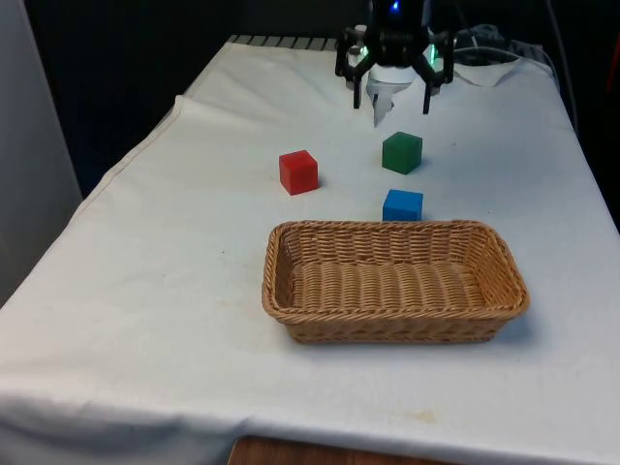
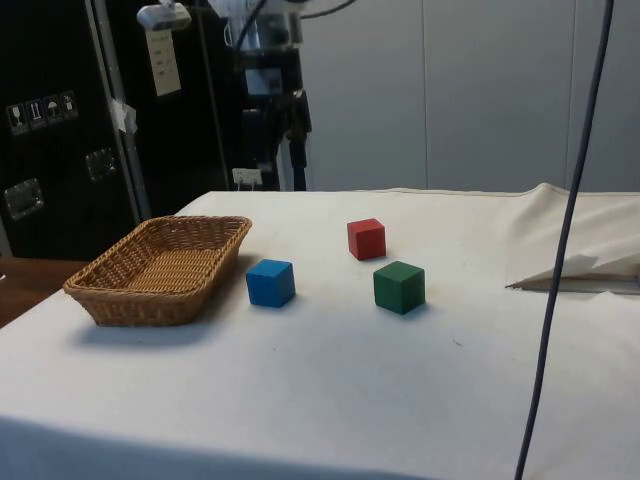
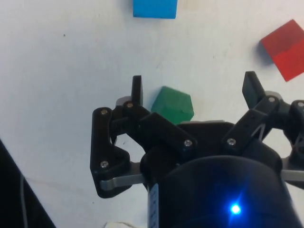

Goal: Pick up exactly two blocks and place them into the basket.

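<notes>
- Blocks: three, all resting on the white cloth, none in the basket.
- Green block [image 1: 401, 152]: toward the table's far end, beneath the raised gripper.
- Blue block [image 1: 402, 204]: just beside the basket's far rim.
- Red block [image 1: 298, 171]: apart from the other two, nearer the table's edge on the front view's left.
- Basket [image 1: 281, 281]: wicker, oblong, toward the table's near edge.
- Gripper [image 1: 395, 100]: black, fingers spread wide, holding nothing, hanging above the green block.
</notes>
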Motion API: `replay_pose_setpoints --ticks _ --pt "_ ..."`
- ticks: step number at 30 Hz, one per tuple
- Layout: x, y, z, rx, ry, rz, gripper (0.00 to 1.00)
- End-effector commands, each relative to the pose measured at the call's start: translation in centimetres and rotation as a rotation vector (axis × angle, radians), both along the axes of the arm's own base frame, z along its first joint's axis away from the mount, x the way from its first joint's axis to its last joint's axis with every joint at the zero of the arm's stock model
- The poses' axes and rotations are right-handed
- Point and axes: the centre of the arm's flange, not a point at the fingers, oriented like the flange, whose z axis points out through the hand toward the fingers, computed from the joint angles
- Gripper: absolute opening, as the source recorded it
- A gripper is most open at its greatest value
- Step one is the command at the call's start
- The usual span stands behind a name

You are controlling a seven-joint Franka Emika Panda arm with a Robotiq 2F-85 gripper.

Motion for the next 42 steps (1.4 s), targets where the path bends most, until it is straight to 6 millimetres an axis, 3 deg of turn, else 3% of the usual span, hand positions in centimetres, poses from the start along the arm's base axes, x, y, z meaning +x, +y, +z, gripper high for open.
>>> replay_pose_setpoints --ticks 1,15,42 --pt "0.0 0.0 -0.3 -0.002 -0.003 0.0 1.0" --pt "1.3 -0.4 -5.0 -0.016 -0.044 -0.002 1.0" --pt "3.0 0.9 -11.5 0.015 -0.043 -0.072 1.0"
